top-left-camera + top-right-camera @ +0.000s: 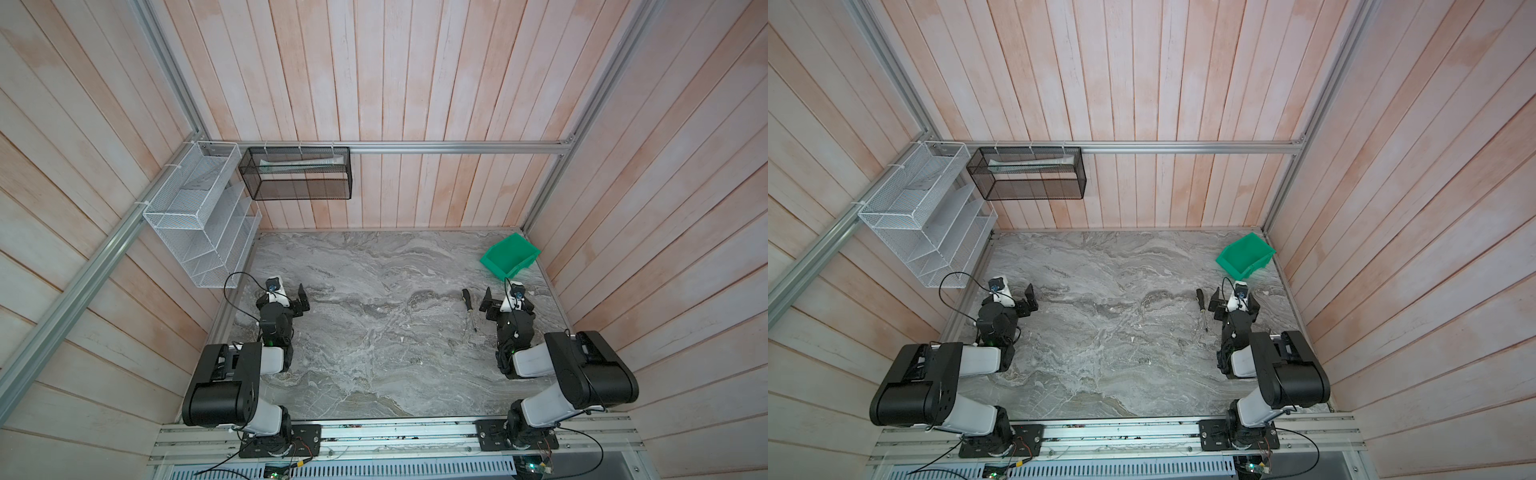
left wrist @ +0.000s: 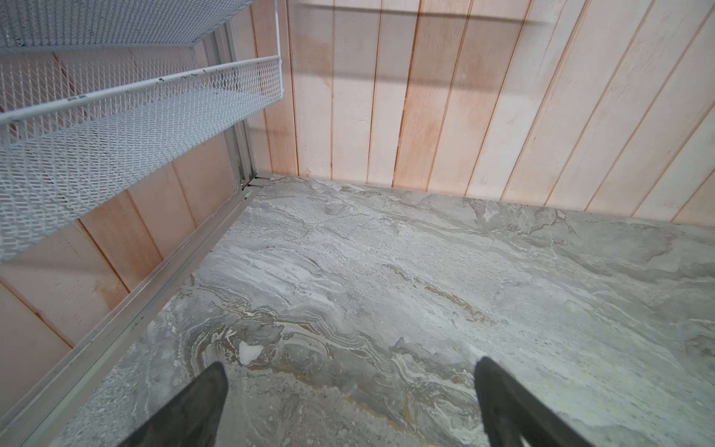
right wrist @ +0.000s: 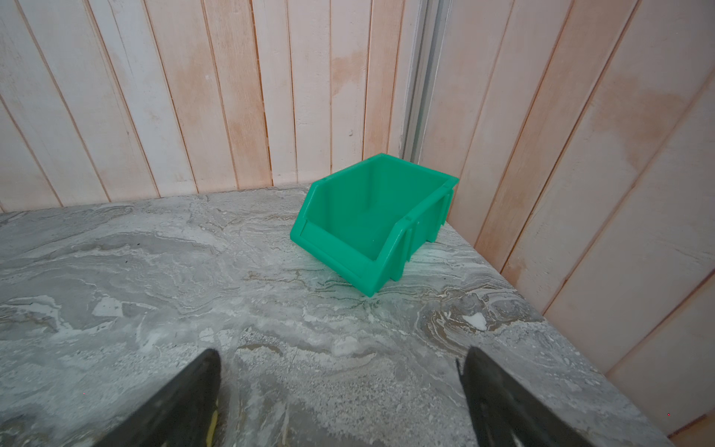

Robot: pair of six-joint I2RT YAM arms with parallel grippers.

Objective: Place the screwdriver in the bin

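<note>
Green plastic makes up the bin, which is set in the far right corner of the counter, its low sloped lip turned toward the counter's middle (the right wrist view shows this best). The screwdriver is seen lying flat on the grey marbled surface toward the right edge. It is outside the bin and nearer the front than the bin is. Its black handle is pointed at the far edge and its thin shaft at the near edge. It is found just beside the right gripper, on the side facing the counter's middle, and is not held. The right gripper's jaws are spread wide, with only bare counter between them. The left gripper is kept close to the left edge, below a white wire rack on the wall. Its jaws are likewise spread wide, and nothing is gripped.
</note>
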